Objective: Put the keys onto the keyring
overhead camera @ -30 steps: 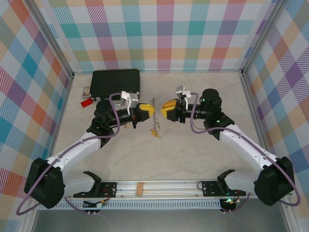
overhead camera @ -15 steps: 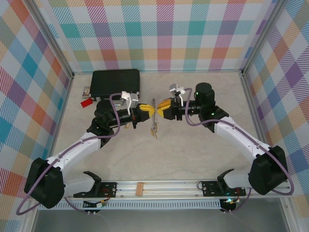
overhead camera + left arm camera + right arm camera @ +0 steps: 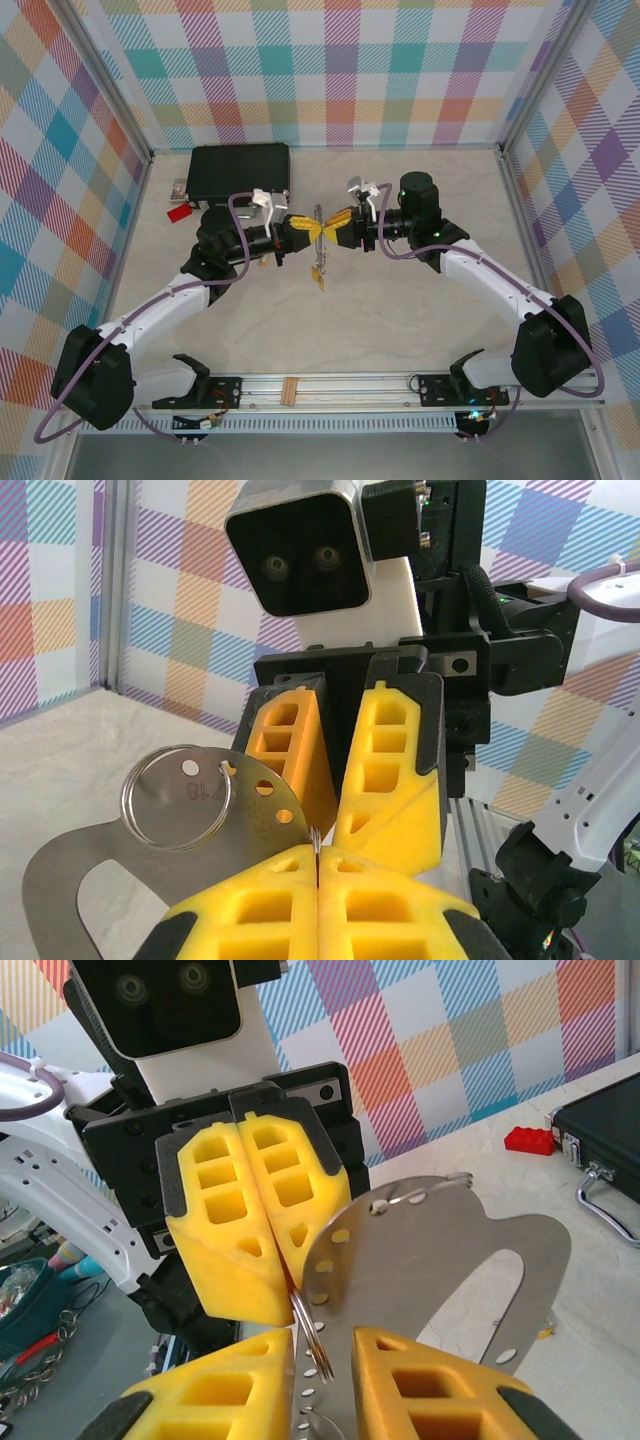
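Mid-surface [image 3: 400, 320], the two hands meet tip to tip. The left hand [image 3: 312, 229] is clenched on the keyring [image 3: 312, 1338], which shows edge-on against a perforated metal plate [image 3: 440, 1250]. The right hand [image 3: 333, 221], facing in from 3 o'clock, has its fingers slightly parted, straddling ring and plate. The keys [image 3: 320, 276] dangle at 6 o'clock, just below the pinch.

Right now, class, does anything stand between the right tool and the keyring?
Nothing visible does. The keyring that the shut left tool grips lies in the gap between the right tool's fingers, alongside the perforated metal plate.
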`<state>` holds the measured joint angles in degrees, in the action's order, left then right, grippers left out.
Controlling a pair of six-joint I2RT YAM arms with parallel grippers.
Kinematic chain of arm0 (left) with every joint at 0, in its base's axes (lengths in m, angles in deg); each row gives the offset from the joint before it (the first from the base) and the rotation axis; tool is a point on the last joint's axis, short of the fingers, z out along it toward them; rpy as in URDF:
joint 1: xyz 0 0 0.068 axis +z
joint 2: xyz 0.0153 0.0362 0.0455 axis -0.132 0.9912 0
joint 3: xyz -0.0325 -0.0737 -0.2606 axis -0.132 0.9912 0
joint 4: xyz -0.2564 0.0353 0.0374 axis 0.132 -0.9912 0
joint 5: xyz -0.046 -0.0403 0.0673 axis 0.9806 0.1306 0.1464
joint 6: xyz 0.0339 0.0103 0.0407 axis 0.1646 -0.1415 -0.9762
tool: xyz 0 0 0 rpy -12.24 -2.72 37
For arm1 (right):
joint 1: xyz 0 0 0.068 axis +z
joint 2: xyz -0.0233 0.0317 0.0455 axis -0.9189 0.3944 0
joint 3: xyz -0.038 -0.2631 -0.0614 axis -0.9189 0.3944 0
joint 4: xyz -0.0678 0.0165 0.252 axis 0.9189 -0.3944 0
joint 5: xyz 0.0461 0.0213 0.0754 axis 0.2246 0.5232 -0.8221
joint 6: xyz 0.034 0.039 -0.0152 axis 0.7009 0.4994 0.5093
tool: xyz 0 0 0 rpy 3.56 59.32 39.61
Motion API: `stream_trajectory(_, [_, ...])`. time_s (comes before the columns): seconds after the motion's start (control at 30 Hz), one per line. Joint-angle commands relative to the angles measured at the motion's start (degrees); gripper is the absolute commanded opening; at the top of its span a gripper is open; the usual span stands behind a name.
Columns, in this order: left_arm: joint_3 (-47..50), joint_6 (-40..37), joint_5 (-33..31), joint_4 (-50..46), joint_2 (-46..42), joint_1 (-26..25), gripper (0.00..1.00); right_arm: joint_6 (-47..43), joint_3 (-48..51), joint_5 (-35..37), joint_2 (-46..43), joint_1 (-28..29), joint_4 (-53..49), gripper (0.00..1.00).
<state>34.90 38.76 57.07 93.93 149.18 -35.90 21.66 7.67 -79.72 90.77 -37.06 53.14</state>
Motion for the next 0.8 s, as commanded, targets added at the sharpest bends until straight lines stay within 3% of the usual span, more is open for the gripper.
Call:
stream_trajectory(0.0, [-2.07,0.63,1.5,2.81,0.39,-0.42,0.0,-0.59,-1.15,-1.47,-0.44,0.6,1.4,0.22])
stream_trajectory(0.33, [-2.11,0.79,1.75,2.69,0.43,-0.42,0.0,-0.69,-1.35,-1.73,-0.57,1.2,1.44,0.16])
stream_trajectory(0.5, [-2.15,0.8,1.67,2.79,0.39,-0.45,0.0,-0.97,-1.31,-1.85,-0.62,1.4,1.06,0.08])
stream_trajectory(0.77, [-1.99,0.03,1.08,1.96,-0.35,-0.42,0.0,-2.58,-0.22,0.17,-1.67,1.33,-0.55,0.12])
